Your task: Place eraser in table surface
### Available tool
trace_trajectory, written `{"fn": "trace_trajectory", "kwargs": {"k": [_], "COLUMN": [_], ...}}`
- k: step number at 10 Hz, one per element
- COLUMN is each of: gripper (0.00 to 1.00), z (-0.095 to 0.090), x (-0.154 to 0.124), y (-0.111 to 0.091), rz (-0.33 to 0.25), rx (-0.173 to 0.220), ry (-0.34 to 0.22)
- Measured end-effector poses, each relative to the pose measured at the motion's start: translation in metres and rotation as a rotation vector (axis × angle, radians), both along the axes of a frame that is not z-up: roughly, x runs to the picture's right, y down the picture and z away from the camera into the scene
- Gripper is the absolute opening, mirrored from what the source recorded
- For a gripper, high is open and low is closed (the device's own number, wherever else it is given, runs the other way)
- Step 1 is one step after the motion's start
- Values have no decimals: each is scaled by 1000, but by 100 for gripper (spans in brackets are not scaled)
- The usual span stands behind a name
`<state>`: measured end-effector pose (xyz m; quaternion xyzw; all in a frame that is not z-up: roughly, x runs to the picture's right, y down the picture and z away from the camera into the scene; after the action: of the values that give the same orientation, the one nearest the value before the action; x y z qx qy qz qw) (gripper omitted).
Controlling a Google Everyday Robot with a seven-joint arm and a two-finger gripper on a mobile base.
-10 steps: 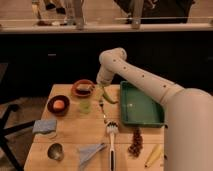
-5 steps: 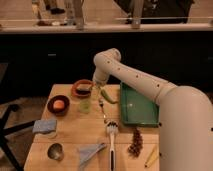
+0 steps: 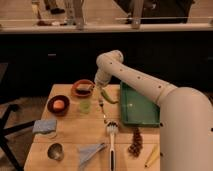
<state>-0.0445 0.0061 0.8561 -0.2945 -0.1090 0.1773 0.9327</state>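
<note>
Your gripper [image 3: 101, 94] hangs low over the table surface [image 3: 75, 131], just right of the orange bowl [image 3: 76, 93]. Its fingers are spread wide, and you can see nothing in its grip. The eraser [image 3: 84, 88] lies in that bowl, not on the wood. A curved green object [image 3: 108, 96] sits just beside the gripper, with the green tray [image 3: 150, 120] further right and the brush [image 3: 111, 134] nearer the front.

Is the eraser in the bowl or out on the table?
In: the eraser lies inside the orange bowl; the tool hangs beside it.
</note>
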Motion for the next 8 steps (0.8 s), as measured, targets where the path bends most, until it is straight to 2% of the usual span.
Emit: {"fn": "trace_trajectory", "kwargs": {"k": [5, 6, 8], "gripper": [80, 80, 80], "z": [10, 13, 18], "x": [-7, -13, -21], "y": [-5, -9, -13], "rz": [31, 42, 65], "rx": [20, 46, 72], "ry": [3, 16, 38]}}
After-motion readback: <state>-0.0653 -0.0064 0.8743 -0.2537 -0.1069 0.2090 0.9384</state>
